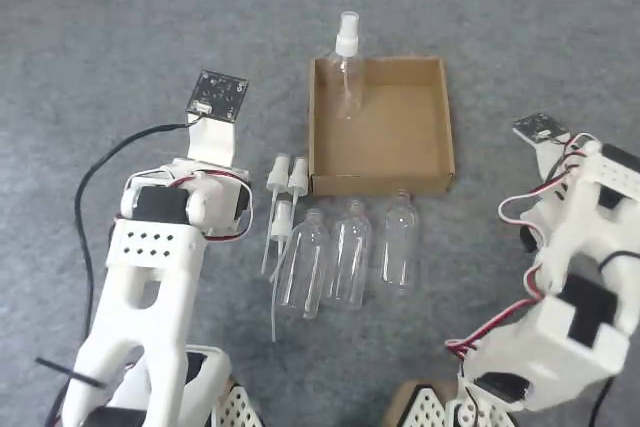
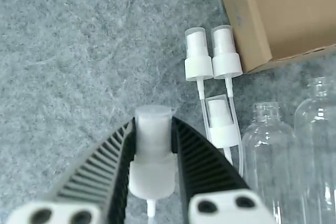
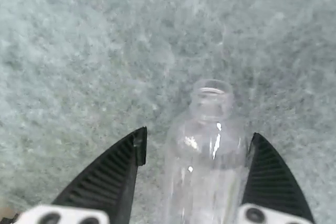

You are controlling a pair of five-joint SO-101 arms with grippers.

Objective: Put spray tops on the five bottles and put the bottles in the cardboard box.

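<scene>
1. At the left of the high view, the left arm stands over grey carpet. Its wrist view shows the left gripper with both black jaws pressed onto a white held spray top, pinching its body, with the cap pointing away from the arm.
2. Just right of that arm, 3 loose spray tops lie on the carpet. 2 lie side by side near the box's lower-left corner, and the 3rd lies just below them. Their thin tubes trail toward the lower edge of the frame.
3. Right of those, 3 clear open bottles lie side by side in the middle of the frame. Their necks point at the box's front wall.
4. Above them, in the upper middle, sits the open cardboard box. 1 capped bottle leans against its back wall at the upper left, with a spray top on.
5. At the right edge is the right arm. In its wrist view the right gripper is spread wide around a 5th bottle, which is clear and open-necked. 1 jaw is at the bottle's side and the other stands apart from it. I cannot tell whether this bottle rests on the carpet.
</scene>
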